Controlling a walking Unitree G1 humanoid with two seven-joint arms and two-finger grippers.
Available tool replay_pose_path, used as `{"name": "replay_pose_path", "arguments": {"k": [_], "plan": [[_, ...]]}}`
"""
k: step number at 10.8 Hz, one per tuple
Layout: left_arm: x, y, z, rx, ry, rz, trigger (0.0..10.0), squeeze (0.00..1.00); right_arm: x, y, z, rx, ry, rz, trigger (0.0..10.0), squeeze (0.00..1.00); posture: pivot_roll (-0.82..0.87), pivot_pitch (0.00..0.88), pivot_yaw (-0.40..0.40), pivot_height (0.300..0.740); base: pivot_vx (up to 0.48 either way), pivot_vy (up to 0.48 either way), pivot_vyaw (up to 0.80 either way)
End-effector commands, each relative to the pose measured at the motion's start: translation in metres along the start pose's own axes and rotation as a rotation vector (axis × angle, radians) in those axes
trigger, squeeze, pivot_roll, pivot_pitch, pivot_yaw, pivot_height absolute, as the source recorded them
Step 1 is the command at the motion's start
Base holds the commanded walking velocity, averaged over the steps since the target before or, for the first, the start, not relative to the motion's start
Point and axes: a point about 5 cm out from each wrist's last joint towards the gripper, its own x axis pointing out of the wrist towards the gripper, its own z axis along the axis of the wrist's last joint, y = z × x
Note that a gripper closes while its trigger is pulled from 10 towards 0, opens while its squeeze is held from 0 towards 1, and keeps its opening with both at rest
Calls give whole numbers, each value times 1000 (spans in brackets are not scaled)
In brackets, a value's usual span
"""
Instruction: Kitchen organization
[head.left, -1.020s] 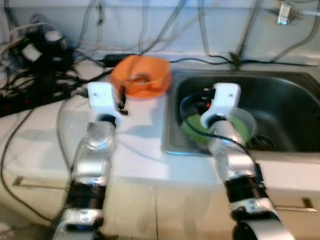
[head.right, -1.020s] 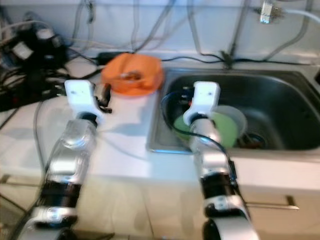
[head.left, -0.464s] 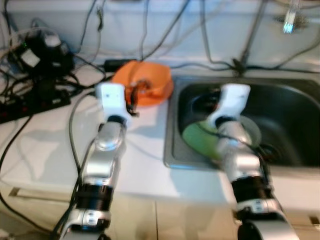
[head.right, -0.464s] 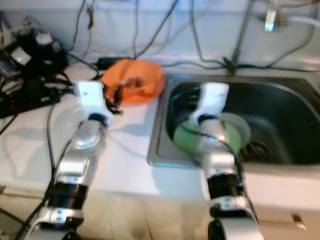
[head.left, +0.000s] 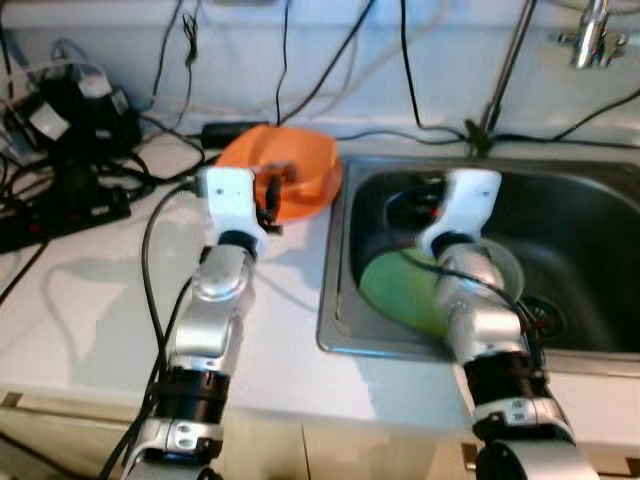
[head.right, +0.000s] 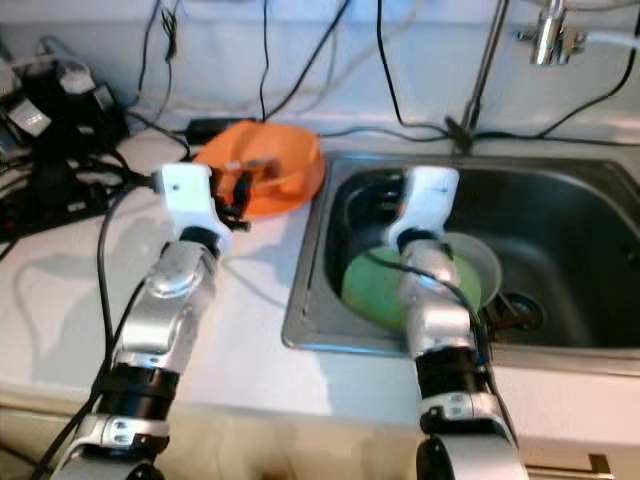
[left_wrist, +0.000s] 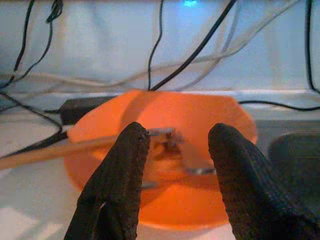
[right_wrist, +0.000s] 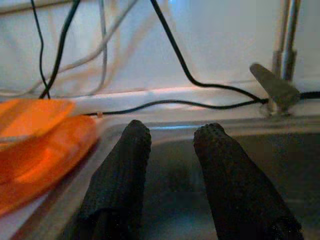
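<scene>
An orange bowl (head.left: 300, 165) sits on the white counter beside the sink, with metal cutlery (left_wrist: 172, 137) and a wooden stick (left_wrist: 55, 151) in it. My left gripper (left_wrist: 177, 132) is open just in front of the bowl's near rim, at rim height, with nothing between its fingers; its black fingers (head.left: 270, 203) show in the left eye view. My right gripper (right_wrist: 172, 132) is open over the left part of the sink (head.left: 590, 220), empty. Under that arm a green plate (head.left: 395, 290) and a clear bowl (head.left: 505, 262) lie in the basin.
Black adapters and tangled cables (head.left: 70, 110) crowd the counter's back left. Cables run along the wall behind the bowl. A faucet (head.left: 595, 35) stands at the back right. Bare white counter (head.left: 90, 300) lies at the left front.
The camera has shifted and the picture is sharper. My left gripper has closed in on the orange bowl's near rim. The right gripper stays over the sink's left part.
</scene>
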Motion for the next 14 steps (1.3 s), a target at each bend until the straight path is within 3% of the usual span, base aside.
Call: {"name": "replay_pose_path", "arguments": {"k": [1,4,5,7,8,10,13,14], "plan": [[0,5,3,4,-2,-4,10000,0,2,11,2,5,-4,30,10000,0,92,0,35,740,0,0,0],[-2,-2,10,55,49,-79,10000,0,0,10,1,7,-3,25,10000,0,93,0,34,740,0,0,0],[-2,-3,12,76,111,-111,10000,0,0,10,1,9,-1,23,10000,0,99,0,35,740,0,0,0],[-2,0,15,40,236,-123,10000,0,0,11,0,14,-1,21,10000,0,102,0,43,740,0,0,0],[-1,2,16,14,264,-119,10000,1000,0,12,0,16,-1,20,10000,0,102,0,46,740,0,0,0],[0,6,17,16,307,-109,10000,1000,1,12,-1,20,0,15,10000,0,108,0,48,740,0,0,0],[24,1,11,47,394,-154,10000,1000,2,12,1,28,-8,8,10000,0,98,0,62,740,0,0,0],[29,1,9,61,409,-162,10000,725,2,11,0,27,-8,4,10000,0,96,0,64,740,0,0,0]]}}
